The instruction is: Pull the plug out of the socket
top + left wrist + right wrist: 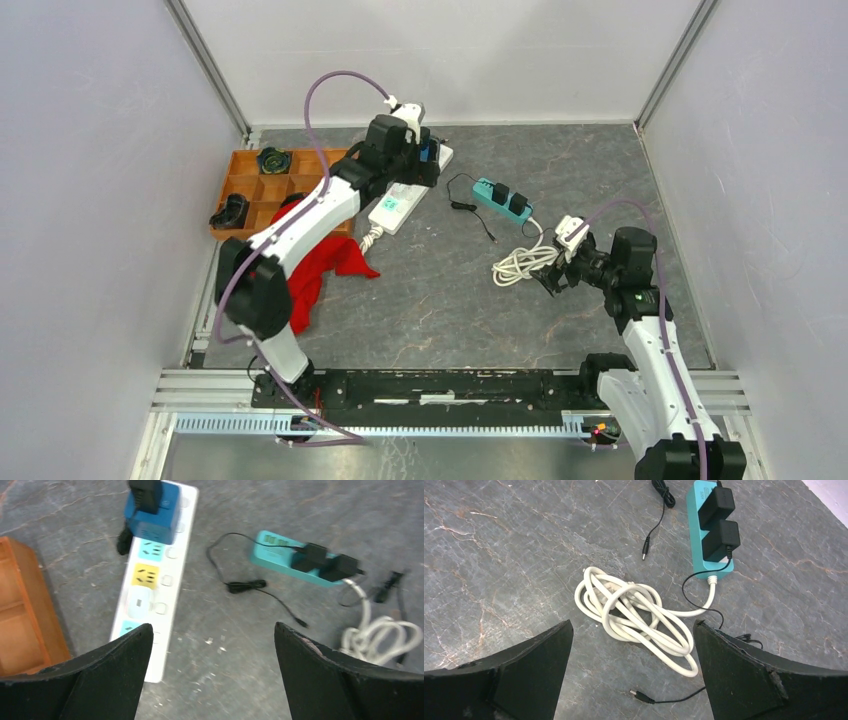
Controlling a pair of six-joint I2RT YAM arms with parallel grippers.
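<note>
A white power strip lies on the grey table with a blue adapter plugged into its far end and a black plug on top of that. My left gripper hovers open over the strip's far end, holding nothing. To the right lies a teal socket strip with two black plugs in it. My right gripper stands open above the strip's coiled white cord, short of the plugs.
An orange compartment tray with dark items sits at the back left, and a red cloth lies beside it under the left arm. Thin black cables with loose barrel ends trail around the teal strip. Walls close in on three sides.
</note>
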